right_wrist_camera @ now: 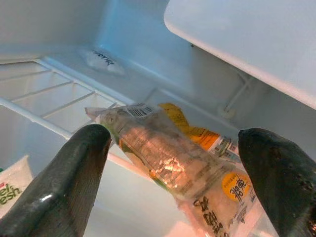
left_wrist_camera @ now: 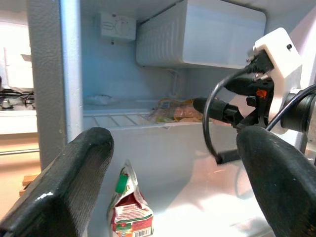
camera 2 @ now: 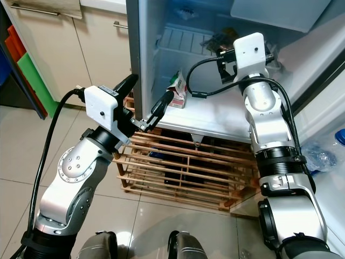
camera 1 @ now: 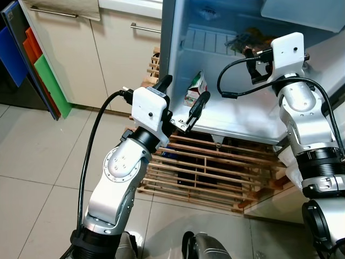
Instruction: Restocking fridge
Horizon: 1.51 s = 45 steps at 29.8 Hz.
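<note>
Fridge open, both arms reaching in. Right gripper spread wide and empty, just short of one clear packet lying on the wire shelf, probably just set down or about to be nudged deeper. Left gripper likewise spread and empty at the fridge's lower lip, facing one carton standing upright on the floor of the compartment. Count: at least two packets, one carton, two grippers.

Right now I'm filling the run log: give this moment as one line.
stage: restocking fridge | right tool: open, at wire shelf by clear packet | left tool: open, at fridge front | carton: on fridge floor
</note>
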{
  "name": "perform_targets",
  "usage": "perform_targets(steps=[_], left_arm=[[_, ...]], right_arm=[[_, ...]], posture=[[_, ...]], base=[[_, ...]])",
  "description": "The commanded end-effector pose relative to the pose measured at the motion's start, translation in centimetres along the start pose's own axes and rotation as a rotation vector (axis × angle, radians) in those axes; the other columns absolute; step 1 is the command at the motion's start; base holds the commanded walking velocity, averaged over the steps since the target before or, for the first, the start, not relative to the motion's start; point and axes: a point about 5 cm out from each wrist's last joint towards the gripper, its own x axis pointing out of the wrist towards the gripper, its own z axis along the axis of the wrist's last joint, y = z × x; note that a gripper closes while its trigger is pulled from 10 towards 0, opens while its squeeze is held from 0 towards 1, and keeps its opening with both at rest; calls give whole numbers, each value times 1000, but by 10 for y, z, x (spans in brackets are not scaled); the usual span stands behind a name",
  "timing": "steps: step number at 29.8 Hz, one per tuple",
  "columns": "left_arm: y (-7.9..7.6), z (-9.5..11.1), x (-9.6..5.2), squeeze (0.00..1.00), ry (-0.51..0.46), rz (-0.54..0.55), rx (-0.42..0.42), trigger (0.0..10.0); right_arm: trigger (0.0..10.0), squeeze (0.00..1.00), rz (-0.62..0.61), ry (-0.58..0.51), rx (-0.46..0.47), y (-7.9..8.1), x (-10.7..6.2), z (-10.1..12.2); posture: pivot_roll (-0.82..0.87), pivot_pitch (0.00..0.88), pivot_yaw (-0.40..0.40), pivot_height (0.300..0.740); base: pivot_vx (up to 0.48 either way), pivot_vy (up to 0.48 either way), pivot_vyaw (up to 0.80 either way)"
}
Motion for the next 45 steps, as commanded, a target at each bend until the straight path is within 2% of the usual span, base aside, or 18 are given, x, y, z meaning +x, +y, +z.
perform_targets(steps=[1, 2, 4, 7, 10, 16, 22, 28, 33, 45], left_arm=[[-1, -1, -1, 0, 7, -12, -8, 10000], [-1, 0, -1, 0, 8, -10, -7, 10000], [0, -1, -1, 0, 10, -7, -8, 10000], [0, -1, -1, 0, 10, -10, -8, 10000], [0, -1, 0, 0, 9, -11, -6, 10000], [1, -1, 0, 0, 8, -10, -6, 10000], [1, 0, 1, 0, 6, -9, -3, 10000], [1, 0, 0, 0, 6, -6, -1, 10000], [1, 0, 0, 0, 7, -5, -1, 10000], [2, 0, 0, 0, 10, 4, -2, 10000]], right_arm=[[10000, 0, -19, 57, 144, -7, -5, -7], [10000, 0, -20, 82, 249, -7, -8, -9], [10000, 0, 0, 139, 340, -7, -17, -15], [10000, 0, 9, 181, 337, -7, -20, -23], [10000, 0, 9, 238, 408, -8, -24, -33], [10000, 0, 23, 268, 491, -7, -24, -31], [10000, 0, 34, 278, 560, -4, -17, -30], [10000, 0, 70, 260, 630, 6, -8, -19], [10000, 0, 62, 251, 638, 5, -2, -15], [10000, 0, -38, 228, 518, -18, 12, -13]], posture=[[-15, 145, -81, 740], [-16, 148, -80, 740], [-20, 147, -78, 740], [-20, 147, -79, 740], [-17, 145, -78, 740], [-17, 142, -77, 740], [-13, 141, -77, 740], [-10, 141, -78, 740], [-3, 143, -79, 740], [1, 146, -81, 740]], base=[[0, 0, 0], [0, 0, 0], [0, 0, 0], [0, 0, 0], [0, 0, 0], [0, 0, 0], [0, 0, 0], [0, 0, 0], [0, 0, 0], [0, 0, 0]])
